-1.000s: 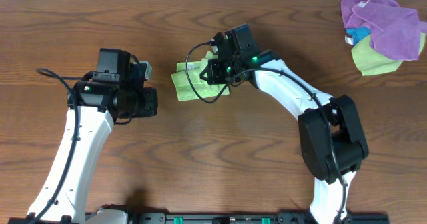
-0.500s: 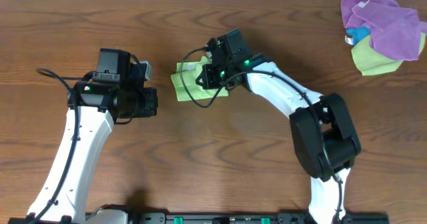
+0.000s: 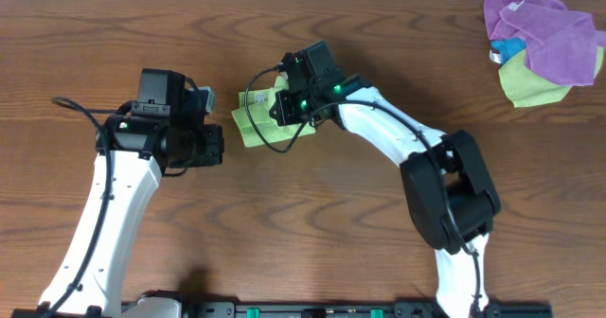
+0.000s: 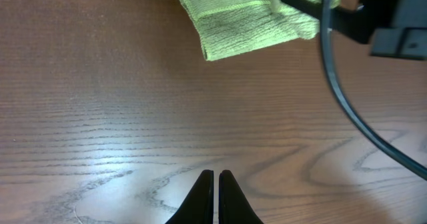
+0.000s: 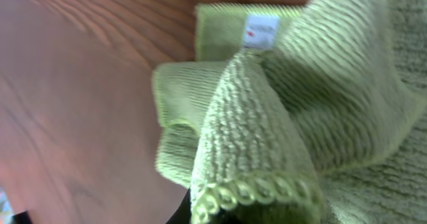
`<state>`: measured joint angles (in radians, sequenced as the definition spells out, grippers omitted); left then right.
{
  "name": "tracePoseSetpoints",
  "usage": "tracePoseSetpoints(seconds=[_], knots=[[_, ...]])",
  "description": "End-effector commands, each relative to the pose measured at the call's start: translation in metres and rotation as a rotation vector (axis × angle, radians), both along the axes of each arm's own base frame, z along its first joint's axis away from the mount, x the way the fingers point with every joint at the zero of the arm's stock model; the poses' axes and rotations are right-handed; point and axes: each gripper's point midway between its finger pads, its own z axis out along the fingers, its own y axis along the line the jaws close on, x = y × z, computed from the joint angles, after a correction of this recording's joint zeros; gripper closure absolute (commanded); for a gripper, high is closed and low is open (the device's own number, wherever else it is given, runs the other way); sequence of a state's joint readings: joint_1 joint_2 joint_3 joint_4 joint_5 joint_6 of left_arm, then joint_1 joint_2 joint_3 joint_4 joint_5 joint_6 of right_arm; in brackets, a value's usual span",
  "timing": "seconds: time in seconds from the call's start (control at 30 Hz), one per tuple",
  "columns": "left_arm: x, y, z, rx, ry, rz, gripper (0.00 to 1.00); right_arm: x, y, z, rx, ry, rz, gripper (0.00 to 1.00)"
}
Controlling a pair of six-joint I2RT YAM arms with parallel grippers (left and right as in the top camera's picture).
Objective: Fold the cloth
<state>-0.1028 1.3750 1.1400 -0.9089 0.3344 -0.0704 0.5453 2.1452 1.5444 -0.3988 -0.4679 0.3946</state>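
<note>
Overhead, surface: brown wood-grain surface (image 3: 303, 223) fills the view, with a pale strip along its far edge.
Overhead, far right corner: a purple cloth (image 3: 544, 29) lies bunched on a yellower green cloth (image 3: 530, 83), well apart from both arms.
Overhead, the cloth: the cloth (image 3: 246, 131) lies left of centre, between the two arms. It is partly covered by the right end effector (image 3: 284, 106) and a looping black cable (image 3: 254, 119).
Overhead, left end effector: the left end effector (image 3: 216, 146) sits just beside the cloth's left edge, not touching it.
Left wrist, end effector: the two dark fingers (image 4: 203, 196) are pressed together over bare wood, with only a hairline slit between them. They grip nothing.
Left wrist, only here: the cloth's near edge shows as a stacked fold with a neat hem, flat on the surface. The right arm's black body sits on its right side.
Right wrist, the cloth: it is lime green with ribbed, nubbly fabric. One ridge is gathered up toward the lens, its scalloped hem at the bottom.
Right wrist, only here: a small white tag (image 5: 261, 31) sits at the cloth's far edge.
Right wrist, end effector: fabric hides nearly all of it, but the raised ridge runs straight into its clamped tips.
</note>
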Motion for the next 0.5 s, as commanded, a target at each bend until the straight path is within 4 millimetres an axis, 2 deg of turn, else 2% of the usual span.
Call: tracePoseSetpoints(seconds=[0.0, 0.23, 0.47], knots=[[-0.003, -0.002, 0.0, -0.001, -0.003, -0.022, 0.94, 0.005, 0.002, -0.004, -0.014, -0.005, -0.017, 0.99], [-0.001, -0.002, -0.002, -0.001, -0.01, -0.025, 0.94, 0.003, 0.006, -0.007, -0.014, -0.004, -0.008, 0.99], [-0.005, -0.006, -0.018, -0.026, 0.002, -0.033, 0.94, -0.004, 0.013, -0.013, -0.018, 0.004, 0.013, 0.99]])
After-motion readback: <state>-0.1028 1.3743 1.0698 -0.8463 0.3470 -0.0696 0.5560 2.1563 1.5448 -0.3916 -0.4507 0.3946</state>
